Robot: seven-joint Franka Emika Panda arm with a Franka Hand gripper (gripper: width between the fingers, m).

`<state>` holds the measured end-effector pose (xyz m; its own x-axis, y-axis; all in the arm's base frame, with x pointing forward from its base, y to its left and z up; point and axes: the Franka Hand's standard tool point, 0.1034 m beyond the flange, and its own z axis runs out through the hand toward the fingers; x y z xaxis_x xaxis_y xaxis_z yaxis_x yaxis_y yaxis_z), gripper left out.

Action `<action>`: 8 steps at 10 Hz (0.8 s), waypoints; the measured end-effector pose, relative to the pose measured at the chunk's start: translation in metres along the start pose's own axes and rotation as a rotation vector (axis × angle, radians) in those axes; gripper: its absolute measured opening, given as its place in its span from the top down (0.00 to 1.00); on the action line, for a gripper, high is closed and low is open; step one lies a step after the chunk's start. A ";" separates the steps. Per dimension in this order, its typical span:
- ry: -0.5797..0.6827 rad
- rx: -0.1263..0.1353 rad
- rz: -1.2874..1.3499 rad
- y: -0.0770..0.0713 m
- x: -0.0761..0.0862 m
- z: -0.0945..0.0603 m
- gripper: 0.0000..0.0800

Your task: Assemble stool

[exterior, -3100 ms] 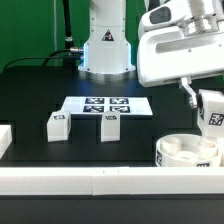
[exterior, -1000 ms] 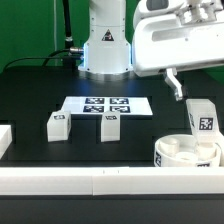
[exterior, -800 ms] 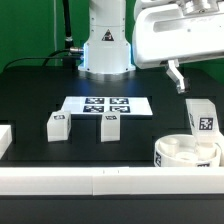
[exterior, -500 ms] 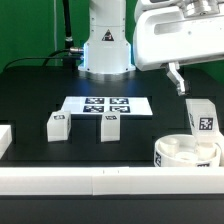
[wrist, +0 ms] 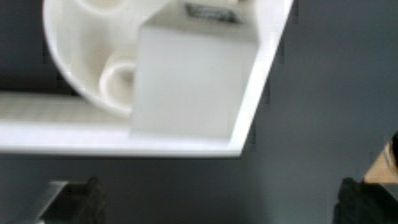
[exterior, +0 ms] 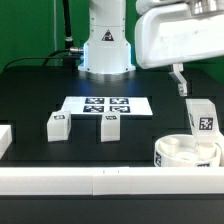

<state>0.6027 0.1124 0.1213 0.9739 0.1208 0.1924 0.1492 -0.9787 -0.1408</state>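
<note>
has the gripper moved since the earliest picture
Yes: the gripper has risen, farther above the seat, clear of the leg standing in it.

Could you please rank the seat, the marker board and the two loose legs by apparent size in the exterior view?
Seat and marker board: largest, too close to rank, the seat being nearer the camera.
Loose leg and other loose leg: smallest, alike.

Smooth, apparently plastic seat (exterior: 178, 160)
</note>
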 end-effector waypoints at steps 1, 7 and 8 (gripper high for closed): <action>-0.060 0.015 0.001 -0.003 0.001 -0.002 0.19; -0.094 -0.037 -0.383 -0.005 0.003 0.000 0.19; -0.095 -0.035 -0.434 -0.004 0.003 0.000 0.19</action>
<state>0.6051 0.1164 0.1225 0.8338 0.5352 0.1356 0.5437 -0.8386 -0.0332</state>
